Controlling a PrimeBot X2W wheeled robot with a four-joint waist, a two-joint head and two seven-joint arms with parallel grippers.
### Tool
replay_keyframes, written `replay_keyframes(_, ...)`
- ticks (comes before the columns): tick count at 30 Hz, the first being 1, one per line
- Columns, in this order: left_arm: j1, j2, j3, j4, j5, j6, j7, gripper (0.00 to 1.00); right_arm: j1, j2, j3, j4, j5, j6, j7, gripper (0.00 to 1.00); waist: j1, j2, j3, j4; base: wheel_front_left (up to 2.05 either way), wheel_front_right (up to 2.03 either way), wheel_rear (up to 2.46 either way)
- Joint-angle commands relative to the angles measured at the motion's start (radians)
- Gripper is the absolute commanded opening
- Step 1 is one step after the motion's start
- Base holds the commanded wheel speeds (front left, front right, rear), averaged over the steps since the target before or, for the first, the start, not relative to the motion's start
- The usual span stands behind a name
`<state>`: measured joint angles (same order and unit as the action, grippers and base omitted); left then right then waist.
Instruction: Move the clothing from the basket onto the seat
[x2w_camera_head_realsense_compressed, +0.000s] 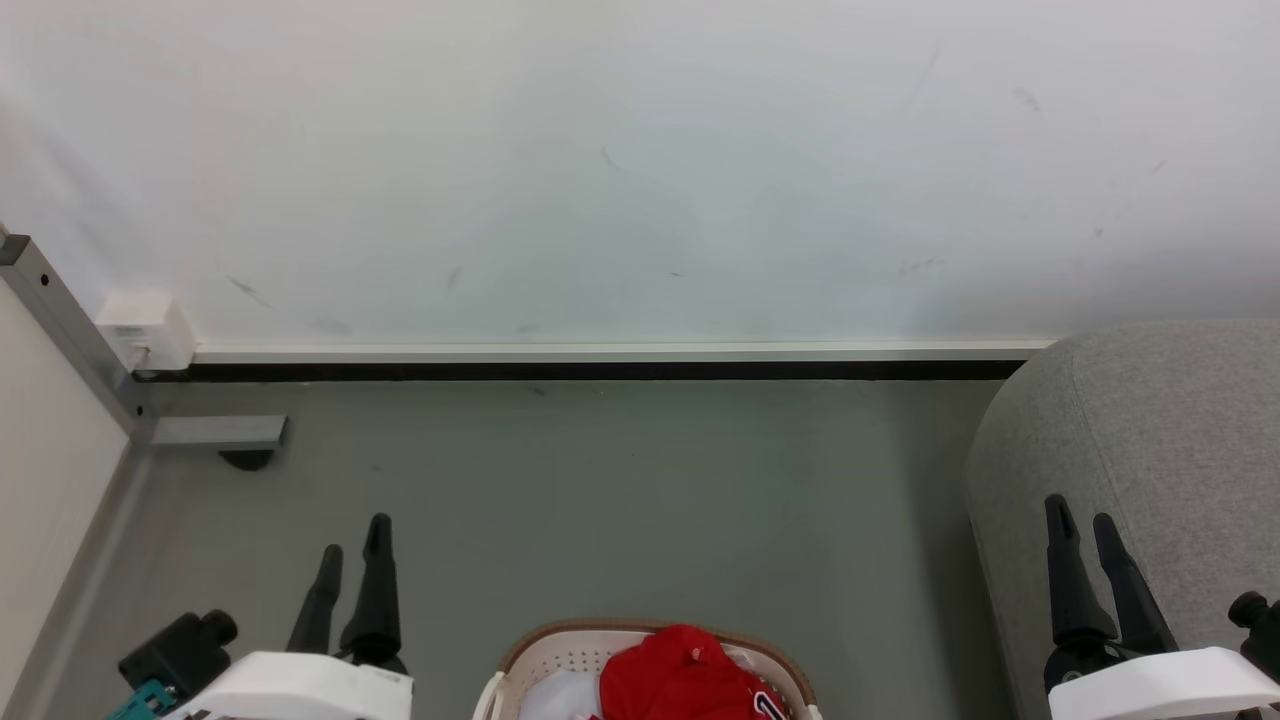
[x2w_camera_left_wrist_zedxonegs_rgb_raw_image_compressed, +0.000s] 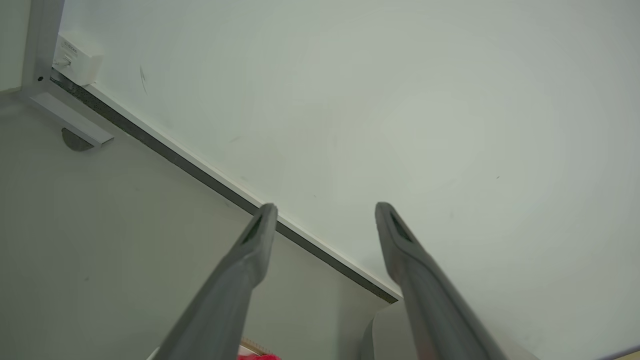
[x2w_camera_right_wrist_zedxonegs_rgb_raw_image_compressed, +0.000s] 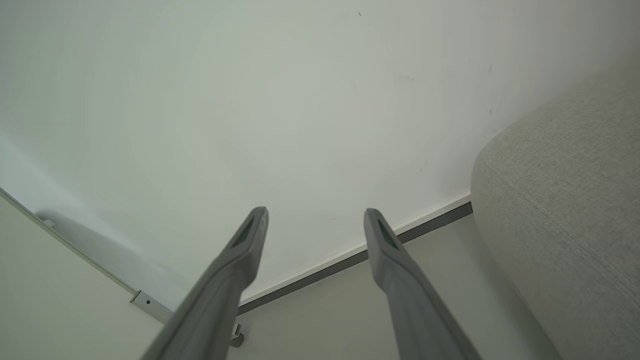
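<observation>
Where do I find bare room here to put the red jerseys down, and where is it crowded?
The grey floor between the basket, the baseboard and the seat is bare. The seat's visible top is bare too. It is crowded in the basket, heaped with clothing.

Red clothing (x2w_camera_head_realsense_compressed: 680, 675), white tan-rimmed basket (x2w_camera_head_realsense_compressed: 530, 650), grey seat (x2w_camera_head_realsense_compressed: 1150, 420).

Just before me, soft red jerseys (x2w_camera_head_realsense_compressed: 680, 675) lie in the rounded white plastic basket (x2w_camera_head_realsense_compressed: 570, 655); the light grey fabric sofa (x2w_camera_head_realsense_compressed: 1150, 440) stands to its right.
</observation>
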<state>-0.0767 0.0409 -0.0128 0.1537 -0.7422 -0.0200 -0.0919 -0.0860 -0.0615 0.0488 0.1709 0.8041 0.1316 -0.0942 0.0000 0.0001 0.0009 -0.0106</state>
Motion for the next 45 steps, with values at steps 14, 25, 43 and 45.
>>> replay_keyframes(14,-0.013,0.029,-0.031,0.003,0.222,0.032,-0.05,1.0,-0.025,-0.003,0.03,-0.011,-0.22,-0.001,-0.048,1.0,0.0,-0.0001,0.003,-0.003,0.0,0.0,0.0)
replay_keyframes(25,-0.013,0.031,-0.049,-0.002,0.326,0.034,-0.08,1.0,-0.026,-0.005,0.041,-0.011,-0.331,-0.001,-0.077,1.0,0.0,-0.0001,0.006,-0.008,0.0,0.0,0.0)
replay_keyframes(43,0.003,0.02,-0.06,-0.002,0.471,0.053,-0.117,1.0,-0.024,0.0,0.06,-0.008,-0.473,-0.001,-0.114,1.0,0.0,-0.0001,0.009,-0.01,0.0,0.0,0.0)
replay_keyframes(45,0.004,0.019,-0.061,-0.001,0.485,0.052,-0.122,1.0,-0.026,0.0,0.064,-0.007,-0.488,-0.001,-0.12,1.0,0.0,-0.0001,0.01,-0.01,0.0,0.0,0.0)
